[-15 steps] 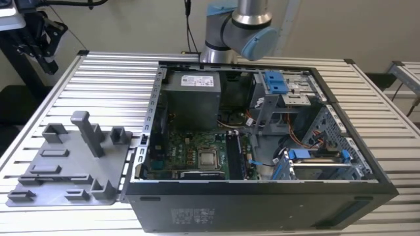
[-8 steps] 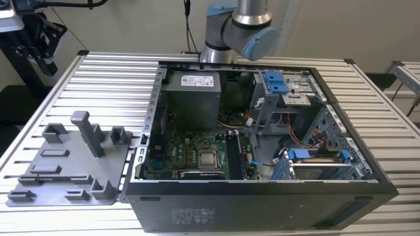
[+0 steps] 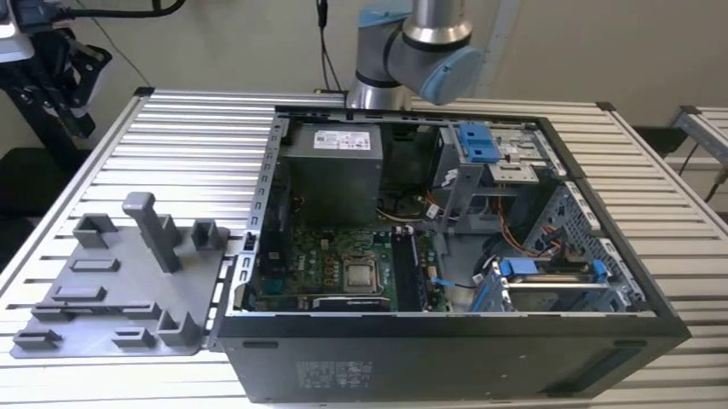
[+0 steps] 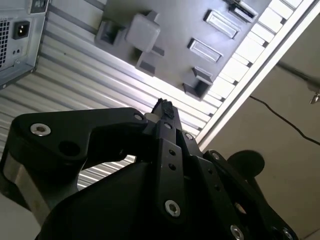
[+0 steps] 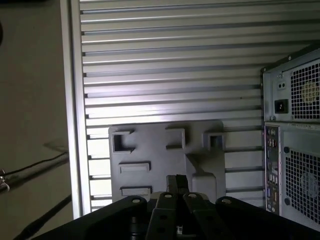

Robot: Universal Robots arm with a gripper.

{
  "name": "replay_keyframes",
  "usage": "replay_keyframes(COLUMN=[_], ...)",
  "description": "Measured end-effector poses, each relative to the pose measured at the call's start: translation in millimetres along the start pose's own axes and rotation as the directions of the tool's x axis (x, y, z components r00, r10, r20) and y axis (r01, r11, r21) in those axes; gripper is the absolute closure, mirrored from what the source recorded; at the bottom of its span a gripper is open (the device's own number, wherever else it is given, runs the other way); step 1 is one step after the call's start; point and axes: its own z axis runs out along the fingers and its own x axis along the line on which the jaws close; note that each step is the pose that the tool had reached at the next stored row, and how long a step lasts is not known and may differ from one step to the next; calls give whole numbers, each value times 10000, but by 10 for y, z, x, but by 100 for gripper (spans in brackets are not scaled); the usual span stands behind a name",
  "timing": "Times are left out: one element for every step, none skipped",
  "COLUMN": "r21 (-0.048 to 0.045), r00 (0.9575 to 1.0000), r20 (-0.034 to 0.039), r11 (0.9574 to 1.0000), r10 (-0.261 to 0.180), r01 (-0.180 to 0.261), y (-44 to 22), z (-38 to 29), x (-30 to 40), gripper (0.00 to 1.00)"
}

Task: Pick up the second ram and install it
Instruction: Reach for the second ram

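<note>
Lower left of the exterior view, the grey holder tray [image 3: 114,290] sat on the slatted table [image 3: 193,128], with a ram stick still on it. Mid-frame, inside the open case [image 3: 455,341], dark sticks [image 3: 407,271] stood in the slots just right of the CPU [image 3: 360,274], but the second ram wasn't one of them. The gripper [image 4: 162,106] hung above the tray in both wrist views, jaws pinched together with nothing visible between them. To me the install looked not yet done, and the next move would call for picking up the second ram from the tray.
</note>
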Motion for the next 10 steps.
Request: replay_keyframes(r21=[1, 0, 1, 1, 1, 0, 0, 0, 0, 0], r00=[10000, 10000, 10000, 10000, 10000, 10000, 10000, 10000, 10000, 10000], r20=[-1, -1, -1, -1, -1, -1, -1, -1, -1, 0], r11=[10000, 10000, 10000, 10000, 10000, 10000, 10000, 10000, 10000, 10000], r10=[0, 0, 0, 0, 0, -1, -1, -1, -1, -1], r01=[0, 0, 0, 0, 0, 1, 1, 1, 1, 1], y=[-18, -35, -52, -70, -87, -104, -123, -142, -160, -178], z=[0, 0, 0, 0, 0, 0, 0, 0, 0, 0], x=[-2, -3, -4, -5, -7, -8, -9, -10, -12, -13], gripper=[89, 89, 89, 89, 89, 89, 89, 89, 89, 89])
